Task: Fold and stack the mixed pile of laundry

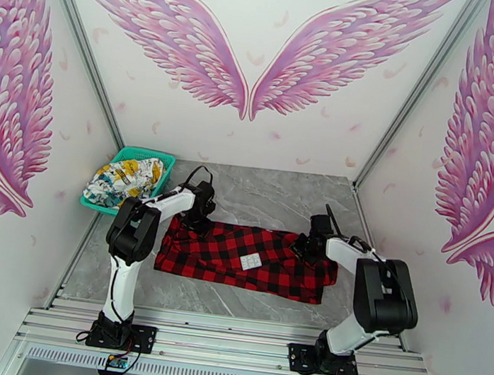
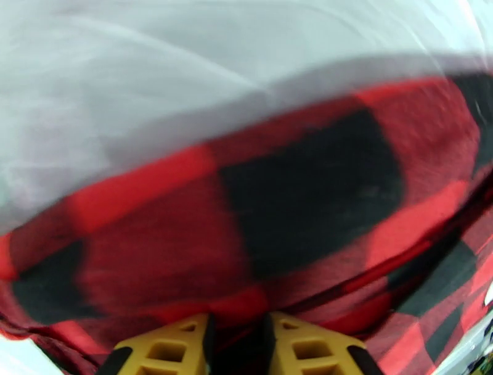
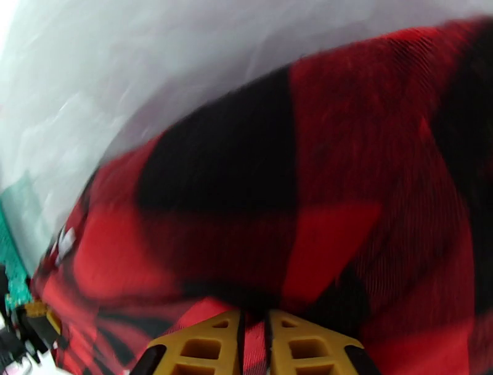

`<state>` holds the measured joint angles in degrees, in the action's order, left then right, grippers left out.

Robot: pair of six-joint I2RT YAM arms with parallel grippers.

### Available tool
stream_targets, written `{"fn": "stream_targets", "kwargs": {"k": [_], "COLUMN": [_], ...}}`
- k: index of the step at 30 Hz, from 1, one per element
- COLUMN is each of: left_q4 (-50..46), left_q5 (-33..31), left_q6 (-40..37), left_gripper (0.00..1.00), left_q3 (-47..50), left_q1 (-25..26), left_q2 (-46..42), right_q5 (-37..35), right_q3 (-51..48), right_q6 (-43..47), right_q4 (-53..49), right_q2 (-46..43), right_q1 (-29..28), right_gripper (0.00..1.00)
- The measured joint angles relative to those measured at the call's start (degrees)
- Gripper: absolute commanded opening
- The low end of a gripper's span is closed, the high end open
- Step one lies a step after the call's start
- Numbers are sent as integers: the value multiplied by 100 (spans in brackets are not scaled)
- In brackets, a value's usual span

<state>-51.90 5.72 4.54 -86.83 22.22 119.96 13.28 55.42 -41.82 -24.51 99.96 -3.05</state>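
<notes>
- The red-and-black plaid garment [image 1: 239, 258] lies spread flat on the grey marble-look table [image 1: 267, 194], stretched sideways between the two arms.
- A small white patch [image 1: 251, 261] sits near the middle of the plaid cloth.
- The left gripper [image 2: 239, 321] is at the far left corner of the plaid garment. Its yellow fingers [image 2: 166, 351] stand close together with a fold of plaid cloth pinched between them.
- The right gripper [image 3: 254, 317] is at the far right edge of the same garment. Its yellow fingers [image 3: 308, 348] are nearly together, with a strip of red cloth clamped in the narrow gap.
- In both wrist views the plaid fabric is blurred.
- The white cartoon-print garment [image 1: 125, 179], with yellow and blue patterning, lies crumpled inside the teal mesh basket [image 1: 166, 168] at the table's far left corner, apart from the plaid one.
</notes>
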Motion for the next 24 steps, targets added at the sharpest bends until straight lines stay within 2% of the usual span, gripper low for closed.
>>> {"fn": "stream_targets", "kwargs": {"k": [8, 11, 14, 17, 19, 21, 24], "left_q4": [1482, 2087, 2669, 3032, 3060, 2940, 2529], "left_q5": [669, 914, 1075, 1189, 1167, 1073, 841], "left_q6": [960, 1550, 2227, 2844, 3145, 3316, 3307], "left_gripper": [30, 31, 31, 31, 36, 38, 39], "left_q3": [2061, 2767, 3342, 3571, 3576, 3543, 3257], "left_q1": [-52, 149, 741, 1552, 2041, 2323, 2345], "left_q2": [-1296, -1744, -2118, -2260, -2315, -2470, -2754], "right_q5": [-151, -197, -214, -125, -66, 2, 63], "right_q3": [2570, 3709, 5108, 6509, 7259, 7753, 7890], "right_q6": [-37, -2, 114, 229, 317, 411, 562], "right_q4": [-568, -973, -1421, -1731, -1956, -2105, -2291], "right_q2": [1853, 2562, 3383, 4203, 4603, 4833, 4771], "right_q1": [-68, -140, -229, -345, -417, -483, -522], "right_gripper": [15, 15, 16, 18, 21, 26, 35]}}
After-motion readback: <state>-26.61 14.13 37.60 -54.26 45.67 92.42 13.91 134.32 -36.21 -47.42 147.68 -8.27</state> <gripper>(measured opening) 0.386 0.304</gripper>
